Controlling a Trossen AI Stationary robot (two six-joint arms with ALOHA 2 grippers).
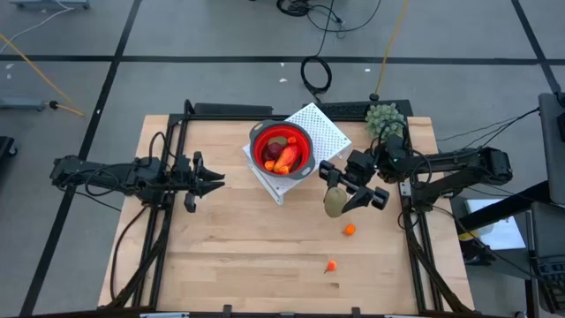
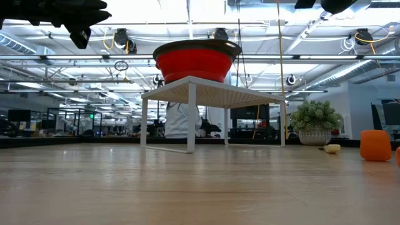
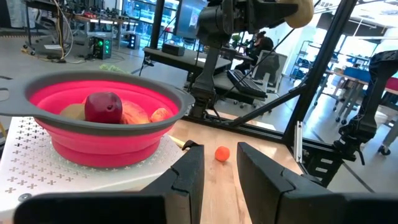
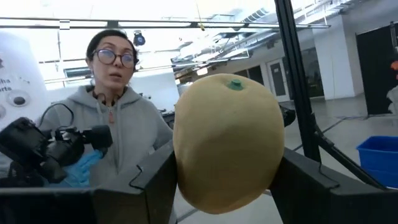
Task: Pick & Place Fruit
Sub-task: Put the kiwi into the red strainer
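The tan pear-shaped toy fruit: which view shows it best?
The right wrist view: the tan pear-shaped toy fruit fills the picture, clamped between the right tool's fingers. The high view shows it small; the left wrist view catches only an edge; the low view misses it.

**Four cameras, one table**

High view looks straight down on the table (image 1: 221,256). Low view skims level across it. Left wrist faces the red bowl (image 3: 106,127) closely, shared with both. Right wrist stares close at a tan fruit (image 4: 227,140).
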